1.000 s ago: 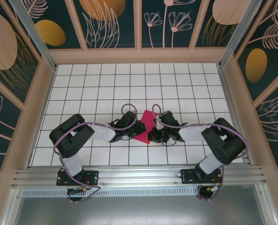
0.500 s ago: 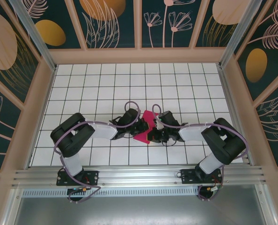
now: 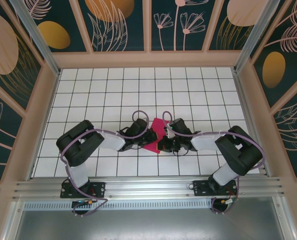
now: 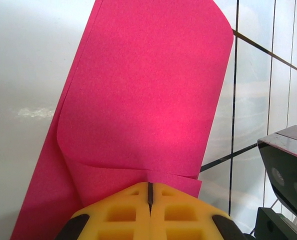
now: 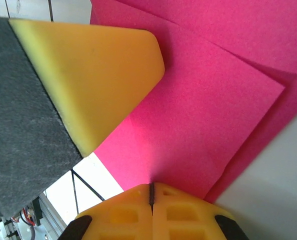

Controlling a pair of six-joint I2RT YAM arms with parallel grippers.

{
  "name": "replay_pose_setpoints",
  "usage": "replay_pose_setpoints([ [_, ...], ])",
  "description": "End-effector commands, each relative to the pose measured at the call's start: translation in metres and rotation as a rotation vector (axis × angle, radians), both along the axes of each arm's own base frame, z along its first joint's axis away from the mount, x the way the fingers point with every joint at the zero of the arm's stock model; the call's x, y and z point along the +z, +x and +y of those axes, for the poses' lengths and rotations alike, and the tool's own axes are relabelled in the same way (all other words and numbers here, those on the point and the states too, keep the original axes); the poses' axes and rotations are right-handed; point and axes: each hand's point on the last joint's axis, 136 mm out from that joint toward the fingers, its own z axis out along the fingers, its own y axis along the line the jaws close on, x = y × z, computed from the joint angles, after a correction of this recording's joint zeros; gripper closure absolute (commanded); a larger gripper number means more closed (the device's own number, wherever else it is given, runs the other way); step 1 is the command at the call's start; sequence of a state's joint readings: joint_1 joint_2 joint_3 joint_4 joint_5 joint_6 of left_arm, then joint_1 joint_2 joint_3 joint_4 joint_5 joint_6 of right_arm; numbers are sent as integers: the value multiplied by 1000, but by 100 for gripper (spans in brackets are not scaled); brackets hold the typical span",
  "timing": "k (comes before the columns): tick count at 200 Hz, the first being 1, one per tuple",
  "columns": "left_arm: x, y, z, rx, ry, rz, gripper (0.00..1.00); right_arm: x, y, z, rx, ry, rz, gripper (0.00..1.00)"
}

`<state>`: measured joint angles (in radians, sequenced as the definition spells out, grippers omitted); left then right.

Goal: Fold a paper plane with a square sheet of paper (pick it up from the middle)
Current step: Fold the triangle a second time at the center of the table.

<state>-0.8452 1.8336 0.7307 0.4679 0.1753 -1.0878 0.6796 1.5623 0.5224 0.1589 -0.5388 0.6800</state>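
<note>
Early: my left hand (image 4: 150, 192) and right hand (image 5: 151, 192) both clenched on the square sheet of paper (image 3: 156, 134), layers folded over, no dart yet.

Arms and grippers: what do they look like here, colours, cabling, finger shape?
The left arm and right arm have black rounded joint housings, pale grey links and lavender cables looping along them. The left gripper and right gripper have yellow fingers moulded with square recesses, black at the outer corners. Seen side-on, a finger is a yellow wedge on dark grey backing.
</note>
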Motion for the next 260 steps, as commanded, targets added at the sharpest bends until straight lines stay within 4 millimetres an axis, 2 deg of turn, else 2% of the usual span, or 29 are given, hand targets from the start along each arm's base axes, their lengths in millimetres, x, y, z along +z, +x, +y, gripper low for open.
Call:
replay_pose_setpoints([
  [1, -5, 14, 21, 51, 84, -65, 94, -40, -23, -35, -22, -175, 89, 98],
  [40, -3, 23, 38, 93, 117, -82, 94, -40, -25, -35, -13, -173, 94, 100],
  [92, -6, 32, 43, 91, 117, -96, 94, -38, -23, -34, -8, -177, 90, 100],
  [121, -7, 35, 53, 109, 164, -104, 93, -37, -22, -33, -12, -172, 89, 100],
  [161, 2, 40, 66, 136, 201, -131, 92, -36, -21, -31, -9, -165, 91, 99],
  [191, 17, 45, 61, 123, 186, -149, 92, -35, -20, -30, -7, -162, 83, 99],
  [193, 26, 47, 59, 126, 169, -165, 92, -34, -19, -30, -7, -160, 81, 99],
  [196, 31, 47, 58, 125, 159, -171, 92, -34, -19, -30, -7, -159, 80, 99],
  [226, 61, 42, 34, 41, 17, -203, 91, -31, -16, -27, -5, -150, 69, 99],
  [246, 71, 34, 15, -32, -90, -192, 92, -29, -14, -26, -5, -147, 65, 99],
  [260, 68, 31, 8, -60, -119, -166, 93, -29, -13, -25, -7, -148, 62, 99],
])
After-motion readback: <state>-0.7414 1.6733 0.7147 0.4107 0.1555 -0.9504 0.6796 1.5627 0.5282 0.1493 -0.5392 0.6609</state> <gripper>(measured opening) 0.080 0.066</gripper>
